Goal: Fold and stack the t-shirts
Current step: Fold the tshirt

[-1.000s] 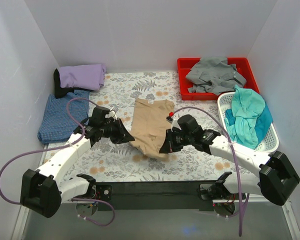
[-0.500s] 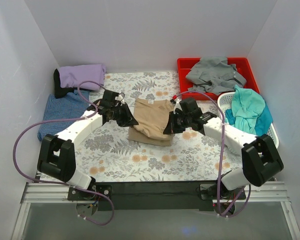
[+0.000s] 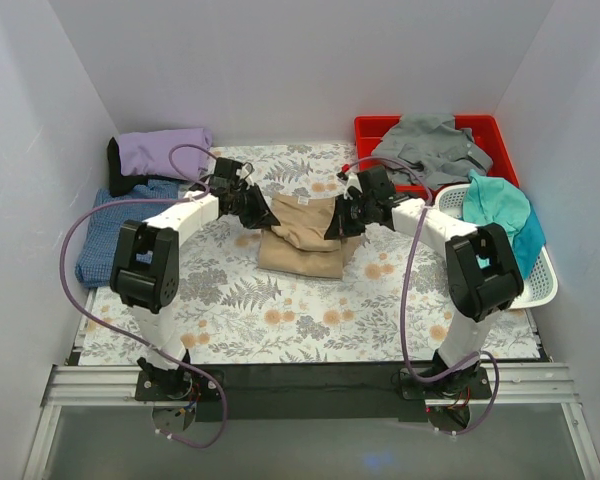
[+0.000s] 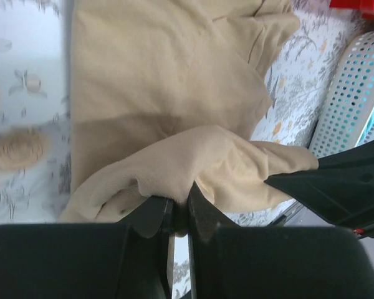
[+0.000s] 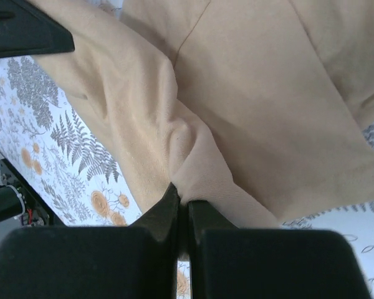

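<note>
Between the fingers of the left gripper (image 4: 181, 210): a pinch of tan cloth, jaws closed down to a sliver on it. Right gripper (image 5: 182, 208) likewise, clamped on a doubled edge of the tan t-shirt (image 3: 302, 245).

- Top view: the grippers sit either side of the shirt, toward its far end. The carried edge is lifted over the flat lower layer.
- Left wrist view: the lifted cloth sags and bunches near the tips.
- The shirt lies mid-table on the floral table cover (image 3: 280, 320), part folded.

Step in hand, as I judge it, is laying the carried edge onto the shirt body. To do it well:
- Hold both pinches level and equally far forward, so the crease runs straight.
- Draw the hands slightly apart to take out the sag.
- Lower until the cloth rests, then release both together.

Risk: a lump trapped under the left corner.

Outward: lavender t-shirt (image 3: 165, 152) folded at far left, blue t-shirt (image 3: 110, 235) just nearer. Grey t-shirt (image 3: 430, 145) crumpled in the red bin (image 3: 365, 125). Teal t-shirt (image 3: 495, 215) heaped in the white basket (image 3: 540, 285).
</note>
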